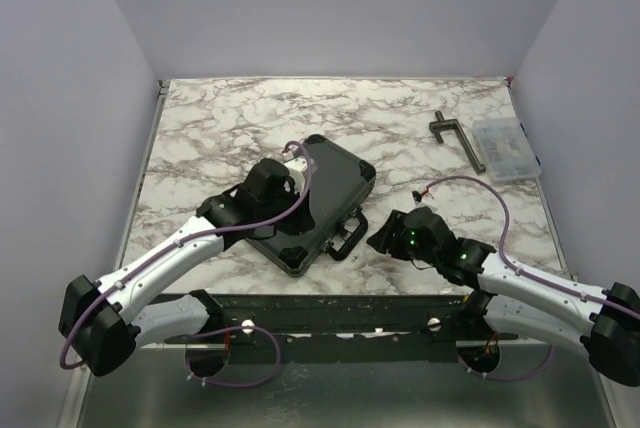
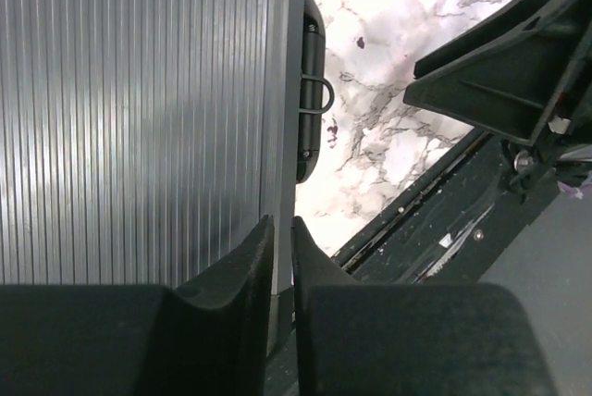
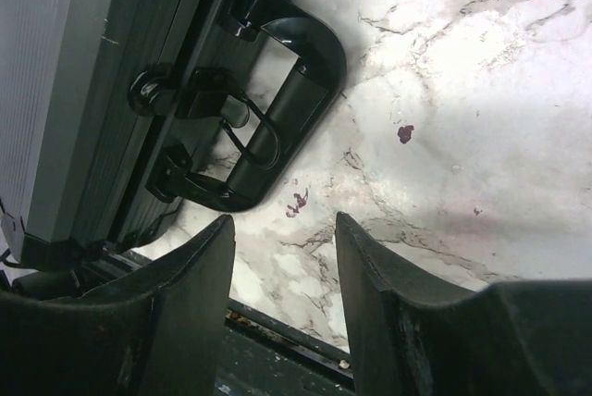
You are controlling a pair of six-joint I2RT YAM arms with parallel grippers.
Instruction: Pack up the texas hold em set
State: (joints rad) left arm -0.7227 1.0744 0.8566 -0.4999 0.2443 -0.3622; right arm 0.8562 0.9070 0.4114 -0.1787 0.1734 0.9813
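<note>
- Marble-veined tabletop [image 1: 220, 118] between plain pale walls; a dark T-shaped clamp [image 1: 460, 138] and a clear compartment box [image 1: 507, 148] sat off at the far right corner.
- Near the middle lay the black case [image 1: 335, 183], flat and with its lid down.
- It looked to me like a hard, stiff shell with a ribbed lid. It was probably heavy if the chips were inside, and smooth enough to slide on the marble.
- I'd have taken it by the handle [image 3: 296, 91] rather than by the flat lid.
- Its long axis ran diagonally, far-right to near-left. The handle was on the long side facing near-right, towards the right arm.
- The left gripper [image 2: 282, 225] hung over the case's near half with its fingers drawn almost together. The case's edge showed in the sliver between them, but I couldn't tell whether they pinched it.
- The right gripper [image 3: 282, 220] sat just beside the handle, fingers about half apart, with only bare marble between them.
</note>
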